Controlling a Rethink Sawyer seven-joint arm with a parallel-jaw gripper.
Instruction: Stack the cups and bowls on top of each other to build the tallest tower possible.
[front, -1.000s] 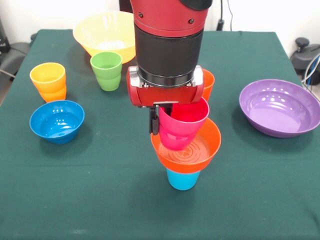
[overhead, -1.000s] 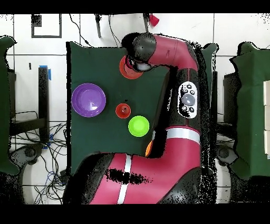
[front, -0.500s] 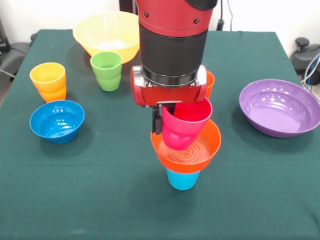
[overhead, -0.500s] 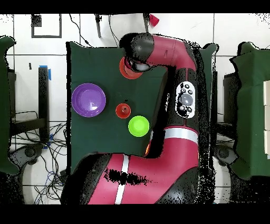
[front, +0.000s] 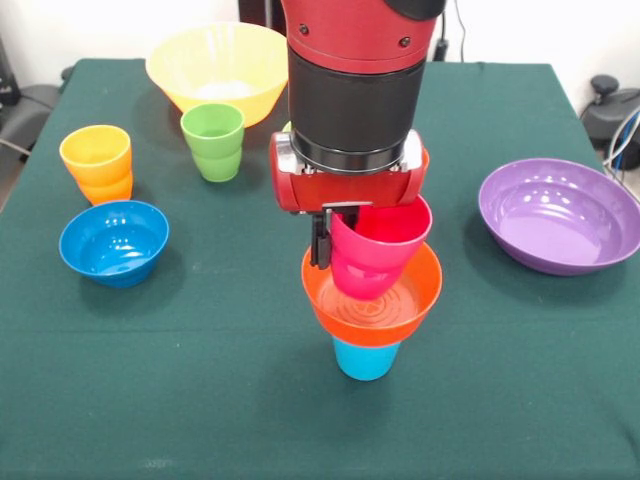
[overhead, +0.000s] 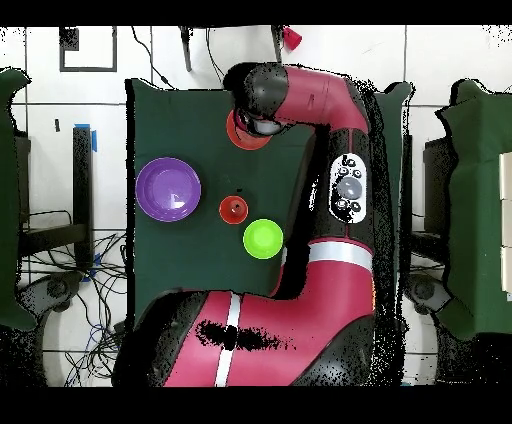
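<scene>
A tower stands at mid-table: an orange bowl (front: 372, 305) rests on a light blue cup (front: 365, 359). A magenta cup (front: 378, 250) hangs tilted with its base down inside that bowl; I cannot tell whether it touches. My gripper (front: 328, 248) is shut on the magenta cup's left rim, with one black finger (front: 319, 243) outside the wall. In the overhead view the arm covers the gripper, and only the orange bowl's (overhead: 238, 135) edge shows.
A green cup (front: 213, 141) and a large yellow bowl (front: 214, 66) stand at the back left. A yellow-orange cup (front: 97, 162) and a blue bowl (front: 113, 241) are at the left. A purple bowl (front: 558, 214) sits at the right. Overhead, an orange cup (overhead: 233, 209) and a light green bowl (overhead: 263, 238) sit by the arm.
The gripper has shifted a little to the right with the magenta cup. The other cups and bowls have not moved.
</scene>
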